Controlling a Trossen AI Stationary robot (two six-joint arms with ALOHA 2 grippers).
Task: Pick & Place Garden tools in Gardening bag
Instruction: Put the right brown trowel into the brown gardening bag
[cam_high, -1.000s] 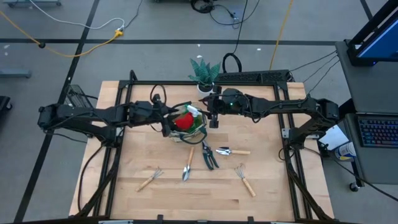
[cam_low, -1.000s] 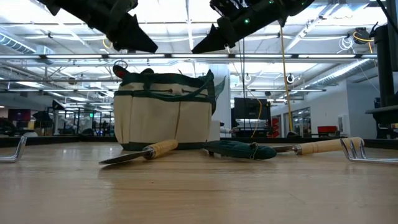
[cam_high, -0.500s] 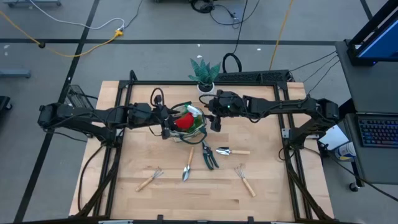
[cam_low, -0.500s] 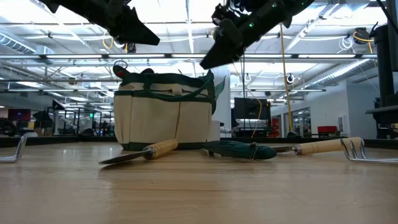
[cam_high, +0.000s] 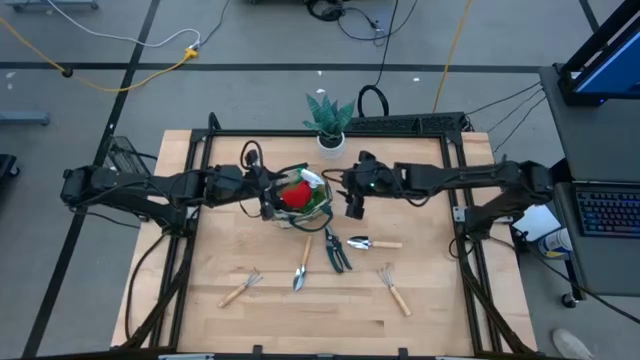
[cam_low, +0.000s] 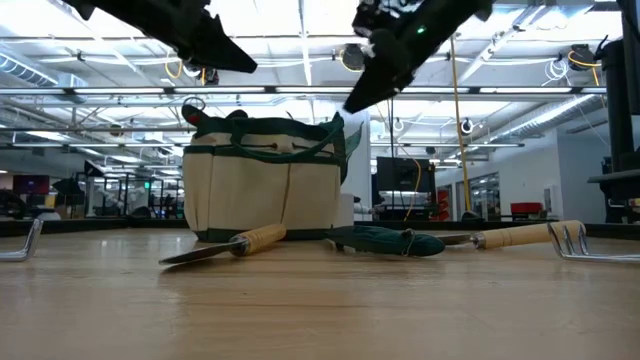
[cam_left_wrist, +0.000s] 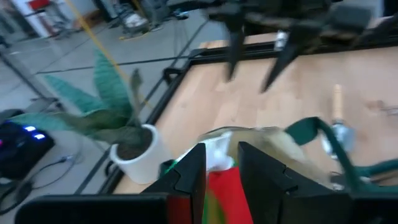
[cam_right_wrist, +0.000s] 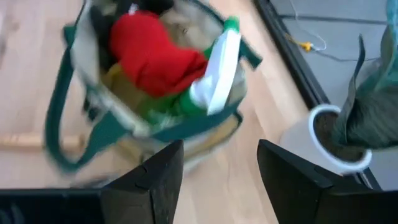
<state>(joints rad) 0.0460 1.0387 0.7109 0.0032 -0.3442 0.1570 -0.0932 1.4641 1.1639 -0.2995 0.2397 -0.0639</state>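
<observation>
Wooden table (cam_high: 220, 320), beige green-trimmed fabric bag (cam_high: 297, 197) holding red glove (cam_high: 294, 194), left gripper (cam_high: 268, 196) empty and slightly parted at its left, right gripper (cam_high: 352, 204) spread empty at its right

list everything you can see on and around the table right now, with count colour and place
gardening bag: 1, beige with dark green trim, table centre toward the back
glove: 1, red, inside the bag
spray bottle: 1, green and white, inside the bag
rakes: 2, wooden handles, front left and front right
trowels: 2, metal, in front of the bag, second one to its right
pruning shears: 1, dark, between the trowels
potted plant: 1, green in white pot, back edge
left gripper: 1, dark, at the bag's left side
right gripper: 1, dark, open, right of the bag
</observation>
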